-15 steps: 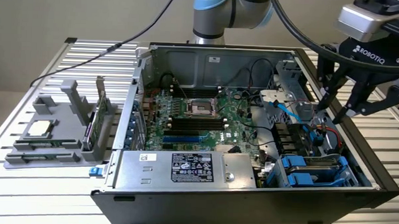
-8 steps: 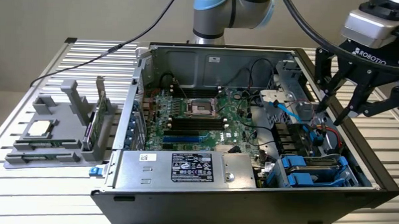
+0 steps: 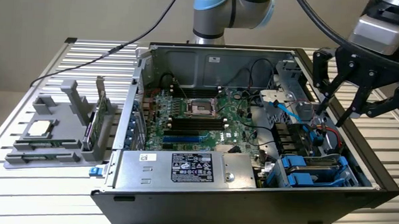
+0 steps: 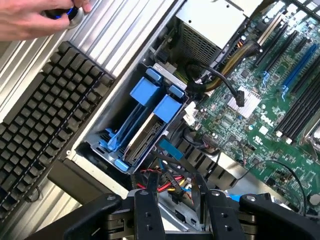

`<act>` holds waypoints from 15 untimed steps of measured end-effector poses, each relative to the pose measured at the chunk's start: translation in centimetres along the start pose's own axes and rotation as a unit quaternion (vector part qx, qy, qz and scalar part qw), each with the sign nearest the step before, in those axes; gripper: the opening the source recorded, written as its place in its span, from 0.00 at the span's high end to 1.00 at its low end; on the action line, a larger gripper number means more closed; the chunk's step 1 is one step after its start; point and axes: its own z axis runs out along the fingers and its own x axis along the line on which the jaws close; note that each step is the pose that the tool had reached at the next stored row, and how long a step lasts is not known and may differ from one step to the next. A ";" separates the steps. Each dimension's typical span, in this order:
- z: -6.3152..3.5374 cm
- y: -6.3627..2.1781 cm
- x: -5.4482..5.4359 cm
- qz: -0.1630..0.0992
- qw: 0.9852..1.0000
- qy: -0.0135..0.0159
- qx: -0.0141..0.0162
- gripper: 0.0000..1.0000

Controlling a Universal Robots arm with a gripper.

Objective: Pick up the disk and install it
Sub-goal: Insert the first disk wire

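The disk (image 3: 315,172), silver-grey in its blue carrier bracket, stood on edge in the drive cage (image 4: 90,142) at about five o'clock of the open computer case (image 3: 249,213). The wrist view looked down on its bare metal edge.

By my judgement it would handle as a stiff, dense block, weighty for its size. Its metal faces looked slick, and it would take knocks badly. The blue plastic side rails looked the safest place to take hold.

A second blue bracket (image 4: 142,92) sat just beside it in the cage; whether that one carried a drive I could not tell.

The claw (image 3: 330,120) hung over the case at roughly one o'clock from the disk, apart from it, its two fingers spread with nothing between them.

The case also held the motherboard (image 3: 199,117) at its centre and the power supply (image 3: 184,168) at seven o'clock.

On the slatted surface (image 3: 24,190), at nine o'clock of the case, a grey tray (image 3: 58,154) held a square silver chip (image 3: 43,128) and an upright card (image 3: 100,113).

The wrist view showed a keyboard (image 4: 45,110) beside the case and a person's hand (image 4: 30,17) beyond it.
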 end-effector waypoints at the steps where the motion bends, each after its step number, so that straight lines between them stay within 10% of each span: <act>1: 0.03 0.00 0.0 -0.009 1.000 0.001 0.000 0.60; 15: 0.36 0.02 0.0 -0.092 0.996 0.014 -0.008 0.60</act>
